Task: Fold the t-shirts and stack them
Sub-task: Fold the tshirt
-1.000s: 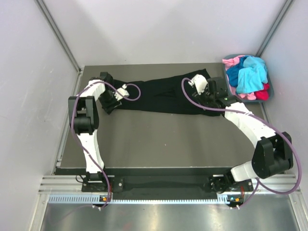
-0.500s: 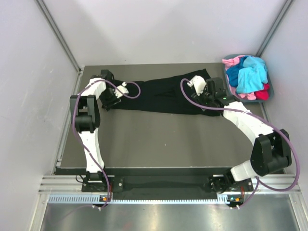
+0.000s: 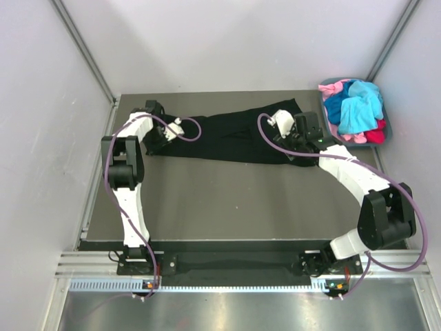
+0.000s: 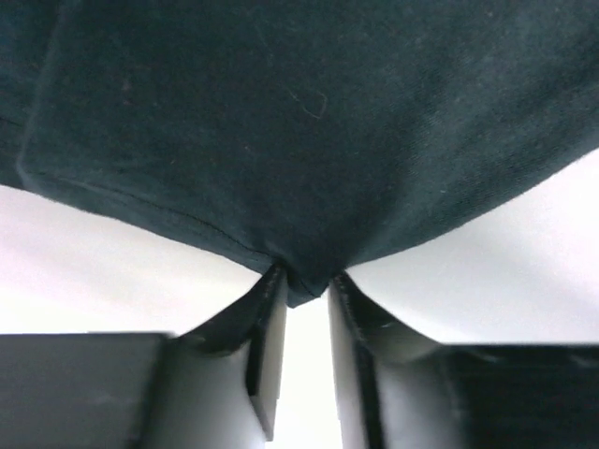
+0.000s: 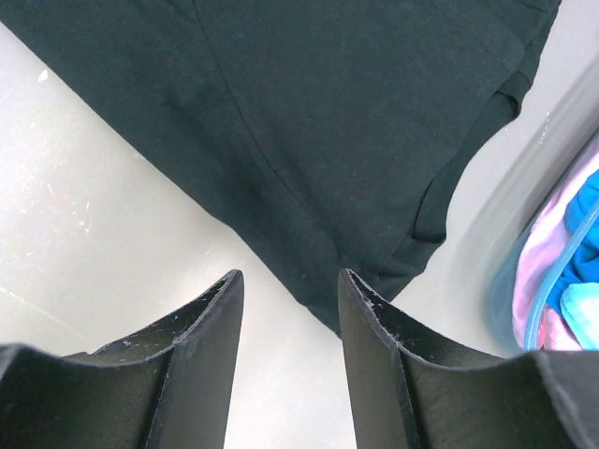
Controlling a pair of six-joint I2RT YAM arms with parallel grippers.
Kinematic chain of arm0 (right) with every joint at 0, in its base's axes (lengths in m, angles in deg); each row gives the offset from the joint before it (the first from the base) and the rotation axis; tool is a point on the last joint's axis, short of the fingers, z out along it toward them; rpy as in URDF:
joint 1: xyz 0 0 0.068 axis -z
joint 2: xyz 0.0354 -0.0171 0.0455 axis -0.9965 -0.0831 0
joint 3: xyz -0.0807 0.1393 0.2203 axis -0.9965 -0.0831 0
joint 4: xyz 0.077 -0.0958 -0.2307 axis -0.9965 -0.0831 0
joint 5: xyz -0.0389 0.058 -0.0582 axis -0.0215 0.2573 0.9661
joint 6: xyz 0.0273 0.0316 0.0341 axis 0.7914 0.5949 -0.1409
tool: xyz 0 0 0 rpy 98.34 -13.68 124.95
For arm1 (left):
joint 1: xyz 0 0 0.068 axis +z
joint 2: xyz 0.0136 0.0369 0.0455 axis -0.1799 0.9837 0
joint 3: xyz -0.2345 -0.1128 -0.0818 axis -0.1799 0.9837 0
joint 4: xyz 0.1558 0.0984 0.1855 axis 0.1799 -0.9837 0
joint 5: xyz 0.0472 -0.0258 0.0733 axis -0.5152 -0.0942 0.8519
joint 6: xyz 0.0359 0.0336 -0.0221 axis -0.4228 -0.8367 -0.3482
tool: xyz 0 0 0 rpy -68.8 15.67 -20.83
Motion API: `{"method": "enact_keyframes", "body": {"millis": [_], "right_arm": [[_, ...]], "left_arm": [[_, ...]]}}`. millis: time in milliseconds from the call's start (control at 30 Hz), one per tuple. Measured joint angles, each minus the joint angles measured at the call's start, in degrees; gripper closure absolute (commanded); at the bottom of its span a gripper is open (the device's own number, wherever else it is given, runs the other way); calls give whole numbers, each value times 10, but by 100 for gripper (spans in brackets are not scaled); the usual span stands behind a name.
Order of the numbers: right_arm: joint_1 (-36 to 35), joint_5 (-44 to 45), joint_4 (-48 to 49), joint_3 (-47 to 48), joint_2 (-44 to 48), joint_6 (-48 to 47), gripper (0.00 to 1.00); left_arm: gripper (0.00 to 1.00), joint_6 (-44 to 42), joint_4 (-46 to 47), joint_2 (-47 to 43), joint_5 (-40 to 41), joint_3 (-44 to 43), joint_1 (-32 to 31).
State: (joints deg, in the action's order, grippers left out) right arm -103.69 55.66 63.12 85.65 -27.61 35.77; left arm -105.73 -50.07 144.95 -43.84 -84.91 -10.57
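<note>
Mostly cropped, the black t-shirt (image 4: pixel 309 122) is pinched by left fingers (image 4: pixel 267 355); right fingers (image 5: pixel 201 365) gape, empty.

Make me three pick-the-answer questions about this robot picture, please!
1. Where is the basket? A) far right B) near left C) middle
2. What colour is the t-shirt spread on the table? A) red B) black C) yellow
3. How is the right gripper? A) open, gripping nothing B) shut on a pink shirt C) out of sight
Answers: 1 A, it sits at the far right corner. 2 B, the long spread cloth is black. 3 A, its jaws stand apart above the cloth's edge.
</note>
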Motion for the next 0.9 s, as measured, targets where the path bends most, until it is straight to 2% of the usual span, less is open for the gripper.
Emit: {"method": "enact_keyframes", "body": {"millis": [200, 333, 467, 667, 900], "right_arm": [[3, 8, -3, 1, 0, 0, 59], [19, 17, -9, 16, -14, 5, 59], [45, 20, -15, 50, -56, 14, 57], [75, 27, -46, 186, -183, 21, 55], [108, 13, -94, 388, -358, 36, 53]], "left_arm": [[86, 2, 22, -24, 2, 40, -1], [87, 2, 42, -89, -1, 143, -7], [87, 7, 6, -168, -16, 249, -20], [88, 19, -73, -296, -31, 389, -60], [88, 21, -131, -365, -53, 443, -99]]}}
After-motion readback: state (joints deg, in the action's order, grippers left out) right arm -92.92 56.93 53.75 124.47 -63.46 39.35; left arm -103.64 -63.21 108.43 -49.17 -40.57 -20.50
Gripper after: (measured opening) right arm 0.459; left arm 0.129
